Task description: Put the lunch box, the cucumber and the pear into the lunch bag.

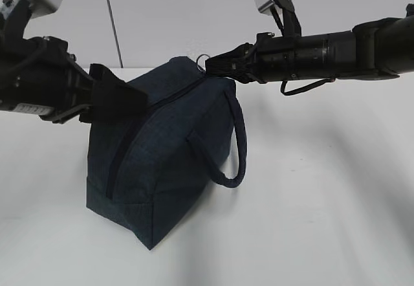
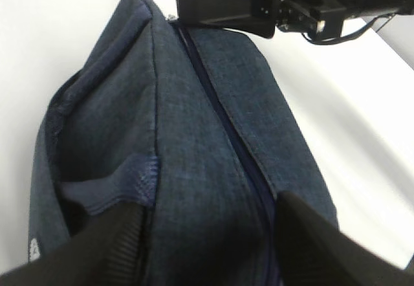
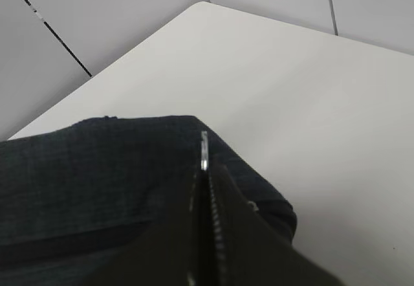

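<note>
The white table (image 1: pixel 336 221) fills the scene, and on it stands the lunch bag (image 1: pixel 162 163), upright, a little left of the middle, its loop handle (image 1: pixel 236 150) hanging down its right side. Its zipper (image 2: pixel 223 124) runs along the top ridge and down the left end, and looks drawn shut along all that shows, so nothing can be said of what is inside; the silver lining is not on view. The lunch box, the cucumber and the pear appear in none of the three views, whether inside the bag or off the table I cannot tell. The left gripper (image 1: pixel 119 98) sits at the bag's left upper end, its fingers (image 2: pixel 110 247) spread apart to either side of the fabric, straddling it rather than pinching it. The right gripper (image 1: pixel 217 66) has its jaws pressed together at the far top corner, on or just beside the metal ring pull (image 3: pixel 204 150); whether the ring is truly pinched I cannot tell. By my judgement the risk lies here: with the left fingers loose, a tug on the pull could drag or tip the whole bag, or the ring could slip free.
</note>
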Robot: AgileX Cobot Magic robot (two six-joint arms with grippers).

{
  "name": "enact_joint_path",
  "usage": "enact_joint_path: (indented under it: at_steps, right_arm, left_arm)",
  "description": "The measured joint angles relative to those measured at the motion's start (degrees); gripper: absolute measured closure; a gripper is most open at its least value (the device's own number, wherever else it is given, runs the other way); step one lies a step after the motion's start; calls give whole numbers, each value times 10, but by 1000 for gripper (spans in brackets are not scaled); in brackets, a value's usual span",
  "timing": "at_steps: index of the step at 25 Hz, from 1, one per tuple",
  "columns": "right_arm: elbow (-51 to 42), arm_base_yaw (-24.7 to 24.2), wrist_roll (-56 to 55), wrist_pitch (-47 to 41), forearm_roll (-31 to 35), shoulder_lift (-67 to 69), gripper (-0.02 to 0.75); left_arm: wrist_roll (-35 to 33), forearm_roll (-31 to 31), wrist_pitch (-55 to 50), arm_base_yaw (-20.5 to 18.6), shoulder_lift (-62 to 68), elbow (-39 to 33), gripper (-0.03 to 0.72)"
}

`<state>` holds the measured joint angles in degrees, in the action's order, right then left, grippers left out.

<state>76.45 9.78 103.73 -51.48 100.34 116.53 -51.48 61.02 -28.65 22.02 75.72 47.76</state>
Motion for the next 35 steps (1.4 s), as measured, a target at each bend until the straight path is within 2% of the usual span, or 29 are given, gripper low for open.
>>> enact_joint_path:
  at_steps: [5, 7, 14, 19, 21, 24, 28, 35]
  right_arm:
    - [0, 0, 0, -3, 0, 0, 738]
    - [0, 0, 4, -4, 0, 0, 738]
    - [0, 0, 9, -4, 0, 0, 738]
    - [0, 0, 9, -4, 1, 0, 738]
    - [0, 0, 9, -4, 1, 0, 738]
    - [0, 0, 10, -4, 1, 0, 738]
    - [0, 0, 13, -4, 1, 0, 738]
    - [0, 0, 14, -3, 1, 0, 738]
  left_arm:
    - [0, -5, -57, 0, 0, 3, 316]
    - [8, -24, -80, 0, 0, 4, 316]
    - [125, -195, -141, 0, 0, 5, 314]
    - [145, -259, -156, 0, -1, 5, 307]
    - [146, -279, -156, 0, -5, 5, 283]
    - [149, -301, -147, 0, -17, 5, 207]
    - [150, -306, -111, 0, -39, 5, 117]
    - [158, -321, -27, 0, -74, 5, 103]
